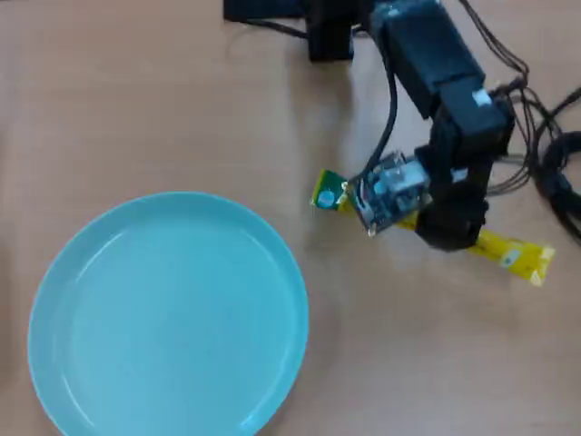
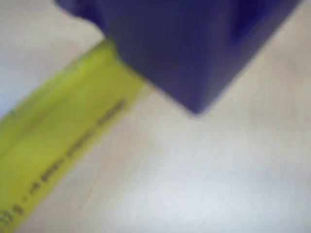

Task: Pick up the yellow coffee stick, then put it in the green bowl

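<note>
The yellow coffee stick (image 1: pixel 513 254) is slanted just over the wooden table, right of the green bowl (image 1: pixel 172 318); its green end (image 1: pixel 327 193) points toward the bowl. My gripper (image 1: pixel 448 234) is at the stick's middle, and the arm's body hides the jaws from above. In the blurred wrist view, the yellow coffee stick (image 2: pixel 63 150) runs from the lower left up under one dark blue finger (image 2: pixel 189 48). Only that one finger shows, so open or shut cannot be told. The bowl, a wide aqua dish, holds nothing.
The arm's base (image 1: pixel 331 27) stands at the top edge of the overhead view. Black cables (image 1: pixel 549 154) trail along the right side. Bare wooden table (image 1: pixel 399 345) lies between the bowl and the stick.
</note>
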You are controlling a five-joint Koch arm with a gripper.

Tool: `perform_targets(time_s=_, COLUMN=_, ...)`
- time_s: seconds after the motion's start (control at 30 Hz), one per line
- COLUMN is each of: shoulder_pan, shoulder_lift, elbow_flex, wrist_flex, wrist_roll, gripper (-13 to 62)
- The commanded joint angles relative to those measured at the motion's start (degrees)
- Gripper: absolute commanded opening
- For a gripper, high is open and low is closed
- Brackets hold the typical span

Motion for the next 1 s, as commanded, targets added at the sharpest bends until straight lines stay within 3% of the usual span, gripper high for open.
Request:
perform_targets(time_s=0.0, shoulder_pan=0.7, shoulder_lift=6.2, elbow_flex=-3.0, wrist_flex=-0.4, wrist_roll=-1.8, gripper=-6.9)
perform_targets(time_s=0.2, shoulder_pan=1.1, shoulder_lift=6.4, elbow_flex=-1.4, wrist_flex=-5.3, wrist_roll=-2.4, gripper=-6.9)
perform_targets(time_s=0.53, shoulder_pan=1.1, shoulder_lift=15.5, elbow_flex=14.3, wrist_flex=-20.9, wrist_roll=-8.2, gripper=-6.9)
perform_targets(time_s=0.97, shoulder_pan=8.2, shoulder_lift=27.2, elbow_flex=19.3, wrist_flex=-22.2, wrist_roll=-21.5, gripper=-6.9)
